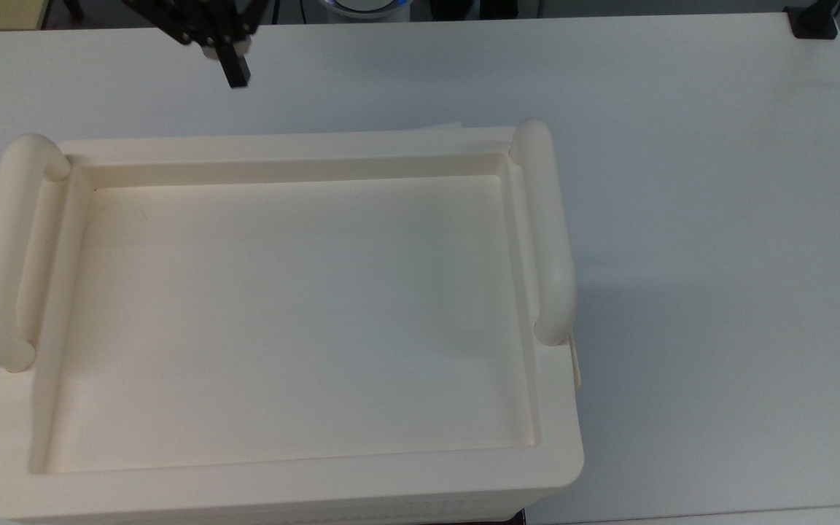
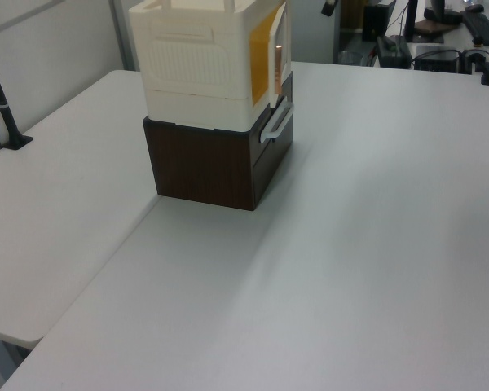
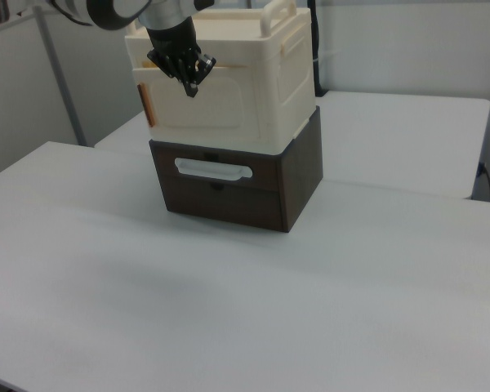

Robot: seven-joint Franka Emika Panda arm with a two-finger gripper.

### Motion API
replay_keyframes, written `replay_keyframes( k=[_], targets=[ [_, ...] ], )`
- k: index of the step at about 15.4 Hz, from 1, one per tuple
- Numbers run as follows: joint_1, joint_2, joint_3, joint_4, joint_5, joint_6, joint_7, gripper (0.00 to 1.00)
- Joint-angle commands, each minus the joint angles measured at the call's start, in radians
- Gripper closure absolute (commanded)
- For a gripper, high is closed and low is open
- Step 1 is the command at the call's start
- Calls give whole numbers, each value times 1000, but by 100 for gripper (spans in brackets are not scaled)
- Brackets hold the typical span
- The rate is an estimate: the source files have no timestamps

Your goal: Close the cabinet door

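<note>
White table point(image 2: 375, 244) runs under everything, and on it I see a dark brown drawer unit point(image 3: 245, 192) with a pale handle point(image 3: 213, 169) on its front. On top of that unit sits the cabinet point(image 1: 281, 321), cream, with a sunken tray top and two thick tubular handles point(image 1: 547, 233) at its short ends.

My hand point(image 1: 234, 69) hangs off the cabinet's front face, apart from it. In the top view it shows as a dark tip just beyond the cabinet's far edge, toward the top view's left. In the right view the hand point(image 3: 189, 75) hovers in front of the cabinet's upper front, pointing down and toward the right view's right. I cannot tell whether its fingers are spread or pressed together; I see nothing held in them.

Below and behind the hand, the door point(image 3: 229, 98) lies nearly flat against the cabinet front. In the left view the door point(image 2: 279, 50) stands slightly ajar, its edge turned to the camera, with an orange-yellow gap showing beside it. In the top view a thin sliver of the door point(image 1: 438, 126) peeks past the cabinet's far rim, to the top view's right of the hand. I cannot say from these views whether the door is fully latched.
</note>
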Motion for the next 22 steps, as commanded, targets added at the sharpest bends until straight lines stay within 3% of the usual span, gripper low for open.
replay_keyframes(
  k=[1,10,18,22],
  targets=[
    [56,33,-6,-20,8,131,15,100],
    [96,108,-6,-20,13,367,14,100],
    [95,104,-7,-20,-1,358,3,98],
    [96,88,-7,-49,-88,251,8,98]
  ],
)
